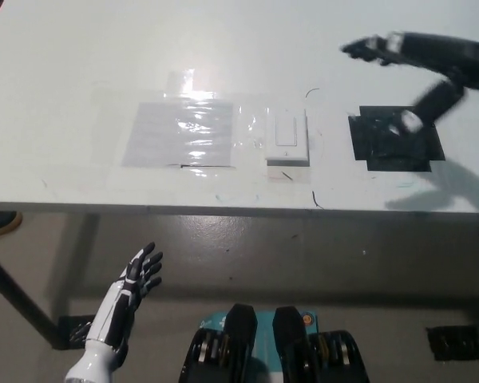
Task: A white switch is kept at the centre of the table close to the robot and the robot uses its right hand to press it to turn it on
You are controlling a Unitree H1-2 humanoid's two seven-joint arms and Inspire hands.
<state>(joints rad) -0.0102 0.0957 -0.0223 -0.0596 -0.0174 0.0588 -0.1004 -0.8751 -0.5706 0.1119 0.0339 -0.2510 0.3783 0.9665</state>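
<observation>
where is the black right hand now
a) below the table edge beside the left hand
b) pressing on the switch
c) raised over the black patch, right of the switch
c: the right hand hangs open above the black patch, clear of the switch; the left hand rests below the table edge.
</observation>
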